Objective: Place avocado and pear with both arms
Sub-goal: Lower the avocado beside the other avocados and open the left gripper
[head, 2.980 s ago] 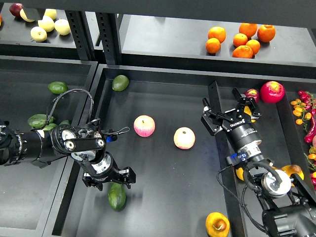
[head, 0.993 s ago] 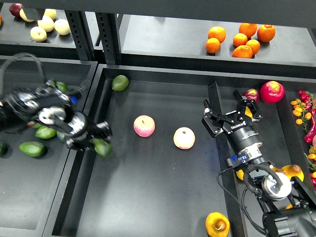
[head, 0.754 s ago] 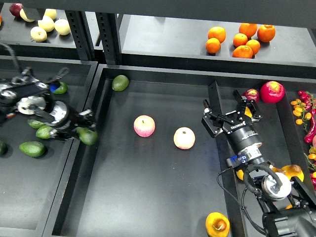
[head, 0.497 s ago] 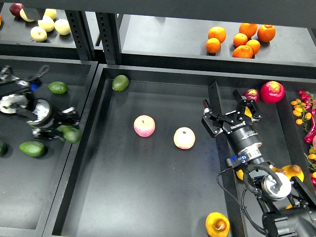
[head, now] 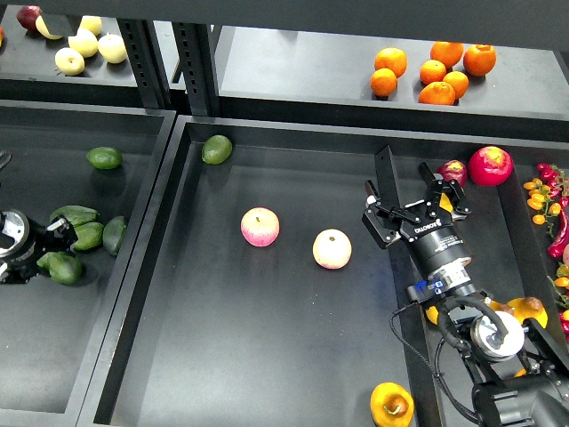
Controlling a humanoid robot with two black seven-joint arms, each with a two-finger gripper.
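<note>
Left gripper is moving above dark green egg-shaped avocados in the left tray; finger state cannot be told. Right gripper is hovering with fingers apart, holding nothing. Yellow-orange lumpy pear is sitting at the centre tray's front edge.

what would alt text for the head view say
The left gripper, at the far left edge, moves over a cluster of avocados in the left bin, while the right gripper hangs open over the divider by the centre tray. That tray holds two apples, one more avocado at its top corner, and a pear near the bottom edge.
</note>
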